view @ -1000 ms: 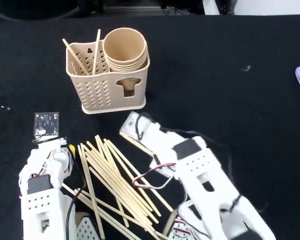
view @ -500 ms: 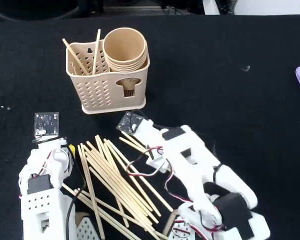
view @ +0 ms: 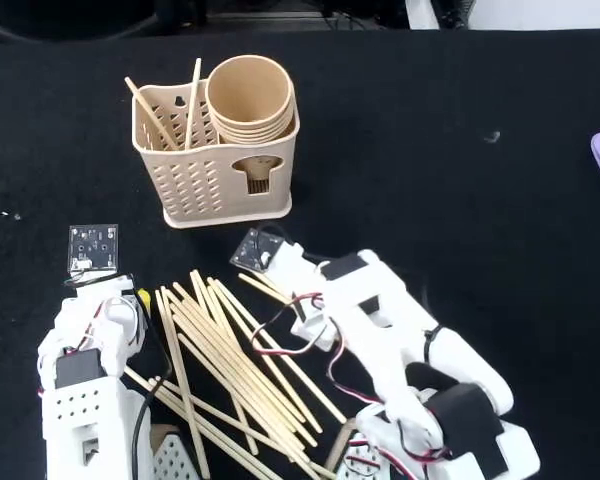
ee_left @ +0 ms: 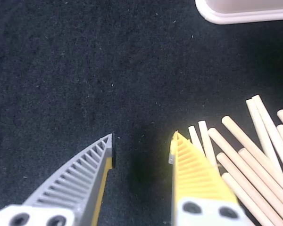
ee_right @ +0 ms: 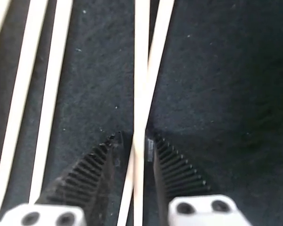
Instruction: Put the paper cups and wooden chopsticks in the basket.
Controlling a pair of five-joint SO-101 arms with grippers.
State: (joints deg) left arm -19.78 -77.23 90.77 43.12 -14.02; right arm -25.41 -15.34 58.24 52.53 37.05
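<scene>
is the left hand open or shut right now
Open: the left hand has its fingers apart, only black table between them.

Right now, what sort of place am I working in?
Probably a robot test bench, not a kitchen: black-covered table, two white arms side by side, and a staged basket with paper cups and loose chopsticks.

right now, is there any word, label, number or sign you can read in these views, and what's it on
No text can be read.
The basket bears only holes and a cut-out shape, no letters.
The paper cups and wooden chopsticks are plain.
Marks on the small circuit board are too small to read.
</scene>
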